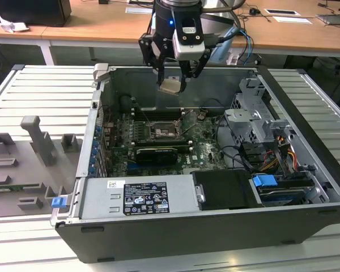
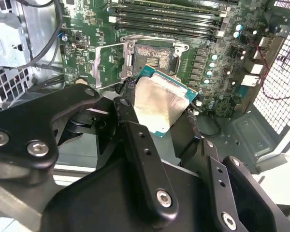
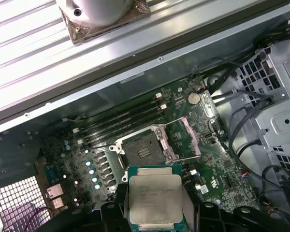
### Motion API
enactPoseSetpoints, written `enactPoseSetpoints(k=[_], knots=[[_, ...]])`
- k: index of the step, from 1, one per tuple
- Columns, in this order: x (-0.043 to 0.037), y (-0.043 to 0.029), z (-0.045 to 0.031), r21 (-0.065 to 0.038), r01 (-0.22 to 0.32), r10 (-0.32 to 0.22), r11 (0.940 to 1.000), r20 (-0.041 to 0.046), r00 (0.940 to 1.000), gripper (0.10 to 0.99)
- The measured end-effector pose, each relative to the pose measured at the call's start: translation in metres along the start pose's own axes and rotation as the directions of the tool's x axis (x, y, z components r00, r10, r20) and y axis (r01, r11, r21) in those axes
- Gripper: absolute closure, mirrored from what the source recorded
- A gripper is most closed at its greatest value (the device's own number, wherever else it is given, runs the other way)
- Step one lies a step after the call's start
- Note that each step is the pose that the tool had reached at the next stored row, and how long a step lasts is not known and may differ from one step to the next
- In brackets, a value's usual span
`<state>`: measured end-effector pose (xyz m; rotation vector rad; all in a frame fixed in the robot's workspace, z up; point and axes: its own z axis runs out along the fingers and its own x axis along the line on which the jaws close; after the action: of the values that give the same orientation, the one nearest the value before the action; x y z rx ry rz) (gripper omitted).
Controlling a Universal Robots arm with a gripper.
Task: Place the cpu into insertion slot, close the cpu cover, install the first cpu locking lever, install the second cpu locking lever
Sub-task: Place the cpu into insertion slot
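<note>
**CPU held over socket, not seated**

Exterior view: gripper (image 1: 171,79) clamped on the cpu (image 1: 171,86), well above the insertion slot (image 1: 161,132).
Second wrist view: cpu possibly tilted; cpu cover (image 2: 108,65) stood open beside the slot.
First wrist view: slot bare.
Risk: a tilted or offset descent would land a corner on the pins and bend them.

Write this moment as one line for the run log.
end effector: shut on cpu | position: above motherboard | insertion slot: empty | cpu cover: open | cpu: not yet seated
</note>
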<state>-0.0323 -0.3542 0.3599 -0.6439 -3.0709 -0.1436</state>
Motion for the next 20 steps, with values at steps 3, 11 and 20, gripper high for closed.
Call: enactPoseSetpoints(k=[3,11,20], knots=[[0.0,0.0,0.0,-0.001,-0.034,0.034,0.9994,0.003,0.9994,0.553],[0.0,0.0,0.0002,-0.002,-0.097,0.097,0.9952,0.0086,0.9952,0.553],[0.0,-0.0001,0.0006,-0.005,-0.187,0.187,0.9824,0.0164,0.9823,0.553]])
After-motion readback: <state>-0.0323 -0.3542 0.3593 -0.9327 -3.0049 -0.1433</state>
